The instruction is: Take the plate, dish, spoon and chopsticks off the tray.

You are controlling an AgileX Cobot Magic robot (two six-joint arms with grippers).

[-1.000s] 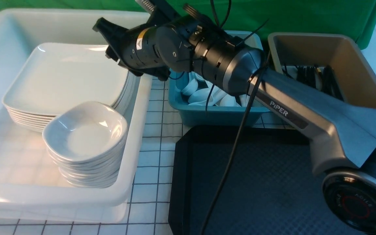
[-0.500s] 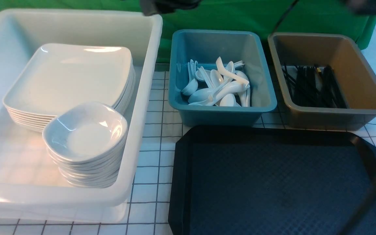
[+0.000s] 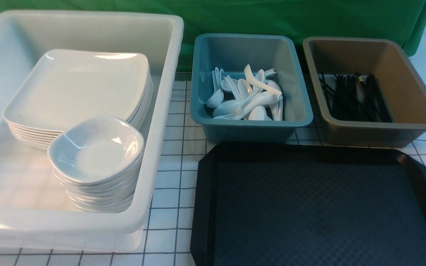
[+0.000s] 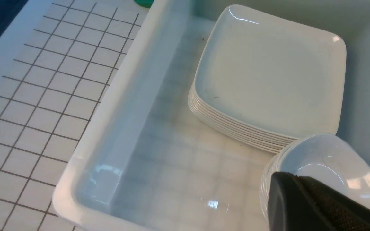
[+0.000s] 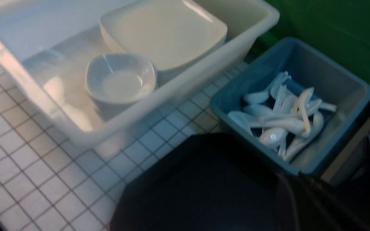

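Note:
The black tray [image 3: 309, 214] lies at the front right with nothing on it; it also shows in the right wrist view [image 5: 204, 183]. A stack of large white square plates [image 3: 80, 85] and a stack of small white dishes [image 3: 96, 151] sit in the white bin [image 3: 161, 122]. White spoons [image 3: 246, 99] lie in the blue bin [image 3: 250, 131]. Black chopsticks [image 3: 353, 98] lie in the brown bin [image 3: 412, 85]. Neither arm shows in the front view. My left gripper [image 4: 284, 178] is shut and empty above the dishes [image 4: 329, 163]. My right gripper [image 5: 295, 178] is dark, looks shut and empty, above the tray's far edge.
The three bins stand in a row behind and left of the tray on a white tiled table [image 3: 176, 155]. A green cloth [image 3: 272, 18] hangs behind them. The white bin's floor [image 4: 178, 166] beside the plates [image 4: 268, 73] is bare.
A second ago my right arm reached across the front view over the white bin. It has since pulled back out of that view. The plates, dishes, spoons and chopsticks have not moved.

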